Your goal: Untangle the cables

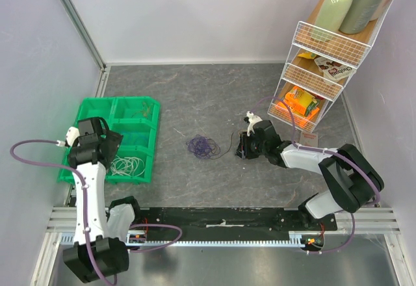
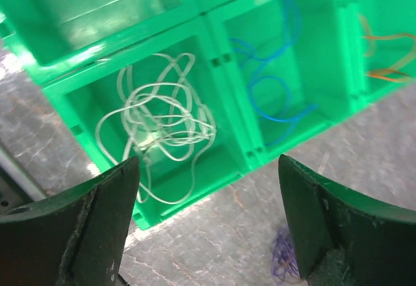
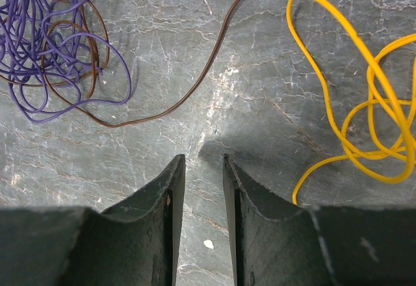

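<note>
1. The left gripper (image 2: 207, 188) hangs released over the near right corner of the green tray (image 1: 97, 109), which sits at the worktop's (image 1: 195, 91) left edge. Its fingers are spread wide and hold nothing.
2. Below it, a white cable (image 2: 159, 120) lies loosely coiled in that near compartment.
3. The right gripper (image 3: 203, 162) sits low over the middle of the worktop. Its jaws stand a narrow slit apart, with only bare surface between them.
4. Just beyond its fingertips lie a purple cable (image 3: 45, 45) bunched to one side, a brown cable (image 3: 208, 71) threading through it and trailing out, and a yellow cable (image 3: 364, 104) apart on the other side.
5. Farther tray compartments hold a blue cable (image 2: 273, 84) and an orange cable (image 2: 390, 55).
6. A white wire rack (image 1: 325, 45) stands at the far right corner.
</note>
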Motion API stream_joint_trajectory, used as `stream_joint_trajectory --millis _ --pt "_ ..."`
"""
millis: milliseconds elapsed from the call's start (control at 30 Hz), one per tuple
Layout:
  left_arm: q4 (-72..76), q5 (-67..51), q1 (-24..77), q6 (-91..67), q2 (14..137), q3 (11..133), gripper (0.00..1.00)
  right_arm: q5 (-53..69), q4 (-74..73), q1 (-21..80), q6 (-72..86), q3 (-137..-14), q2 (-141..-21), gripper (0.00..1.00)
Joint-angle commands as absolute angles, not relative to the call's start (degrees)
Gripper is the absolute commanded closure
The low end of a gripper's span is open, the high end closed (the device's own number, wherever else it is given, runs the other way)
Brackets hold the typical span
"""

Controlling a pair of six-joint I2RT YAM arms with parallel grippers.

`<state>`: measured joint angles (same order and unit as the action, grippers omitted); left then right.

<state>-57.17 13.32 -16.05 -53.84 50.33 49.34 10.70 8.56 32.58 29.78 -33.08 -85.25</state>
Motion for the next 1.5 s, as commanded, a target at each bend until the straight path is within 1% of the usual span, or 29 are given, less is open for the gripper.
stream_joint_trajectory --millis 0,100,167,200,300,367,467,500,567,600,633,667,700,733,800,867,933,1033,1167,1367,1467 --pt "-49.5 2.1 -16.4 -43.8 46.6 51.5 0.08 11.0 9.2 32.6 29.6 -35.3 -85.6 0.62" --pt "-41.8 -18.7 -15.6 -41.0 45.0 48.3 0.08 11.0 9.3 32.6 29.6 -35.3 -85.3 0.63" --pt "-36.2 -26.9 -12.6 -39.8 44.2 45.6 0.12 11.4 9.3 32.6 29.5 -35.3 -85.2 0.64" --pt "-33.3 -28.2 -10.0 -39.6 43.4 44.7 0.16 11.9 9.3 32.6 29.3 -35.3 -85.0 0.66" --pt "-27.7 -25.9 2.2 -38.0 41.7 42.6 0.15 12.9 9.4 35.1 27.6 -35.8 -83.3 0.73" --pt "-24.3 -25.5 9.6 -37.6 41.8 41.1 0.13 12.0 7.5 39.0 26.2 -37.3 -82.4 0.74" --pt "-19.5 -30.0 13.6 -37.6 43.1 38.7 0.11 14.3 5.1 42.1 27.0 -39.4 -80.4 0.73" --pt "-18.6 -31.5 14.2 -37.7 43.8 38.1 0.11 13.1 4.4 42.1 28.0 -39.6 -78.2 0.72" --pt "-17.3 -33.7 14.8 -37.6 44.6 37.4 0.11 3.7 0.1 41.8 30.0 -40.1 -73.6 0.66" --pt "-16.6 -34.4 15.1 -37.6 44.9 37.1 0.1 -1.3 -3.1 41.3 30.4 -40.3 -71.4 0.61" --pt "-15.7 -35.4 15.6 -37.7 45.0 36.5 0.1 -5.1 -5.9 40.8 30.9 -40.9 -69.8 0.48" --pt "-14.5 -36.2 16.2 -38.0 44.9 35.8 0.09 -9.8 -8.9 39.6 31.9 -41.5 -69.0 0.4" --pt "-13.5 -37.2 16.3 -38.2 45.1 35.2 0.09 -12.4 -12.2 37.4 32.5 -42.3 -68.6 0.35" --pt "-12.7 -38.0 16.8 -38.4 45.2 34.5 0.09 -13.4 -14.4 34.6 32.9 -42.7 -68.9 0.31" --pt "-11.6 -39.3 17.7 -38.1 45.4 33.6 0.08 -11.7 -17.0 27.5 32.6 -42.7 -70.2 0.3" --pt "-10.9 -40.4 18.5 -37.7 45.5 32.8 0.08 -8.8 -17.2 21.7 31.3 -42.0 -71.4 0.32" --pt "-10.6 -40.9 18.8 -37.5 45.2 32.0 0.08 -6.6 -17.1 19.7 30.2 -41.4 -72.1 0.34" --pt "-9.8 -41.9 19.2 -37.9 44.3 30.7 0.08 -4.5 -15.3 19.6 29.4 -40.0 -72.6 0.38" --pt "-8.8 -43.0 19.3 -38.8 43.2 29.1 0.08 -4.5 -13.2 19.5 29.4 -38.1 -74.5 0.42" --pt "-7.7 -44.5 19.9 -39.5 43.2 28.8 0.08 -1.0 -7.5 19.7 26.4 -37.1 -80.5 0.53" --pt "-7.1 -44.6 20.4 -40.1 43.9 29.0 0.08 -1.3 -7.6 20.0 24.4 -39.0 -81.8 0.67"
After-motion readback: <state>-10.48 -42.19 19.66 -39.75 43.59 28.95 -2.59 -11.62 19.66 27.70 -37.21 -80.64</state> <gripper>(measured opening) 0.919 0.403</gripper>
